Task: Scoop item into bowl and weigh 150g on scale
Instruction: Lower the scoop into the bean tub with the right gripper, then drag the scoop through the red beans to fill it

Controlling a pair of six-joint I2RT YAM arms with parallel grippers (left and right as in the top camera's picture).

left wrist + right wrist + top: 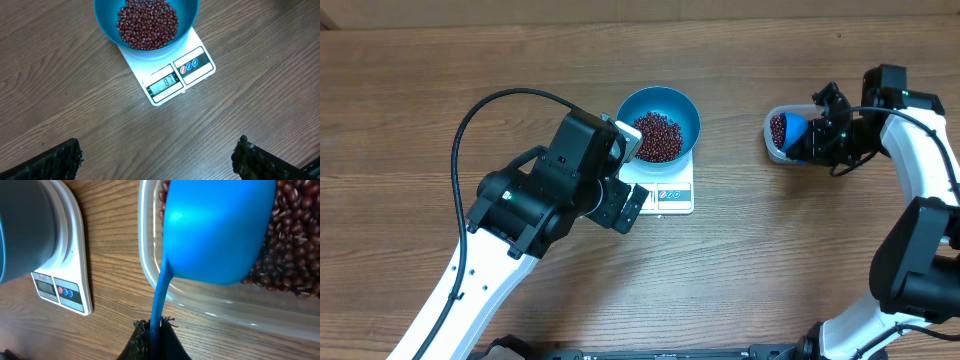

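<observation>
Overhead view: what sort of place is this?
Probably a robotics lab workbench staged for kitchen weighing: left arm and right arm at a wooden table, with a scale under a bowl of beans.

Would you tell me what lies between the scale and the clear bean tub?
Nothing: the overhead view shows only bare table between the scale and the tub; the right wrist view agrees.

You had beans (658,138) in the bowl (666,101), the bowl on the scale (672,193), and the tub (770,146) well to its right.
</observation>
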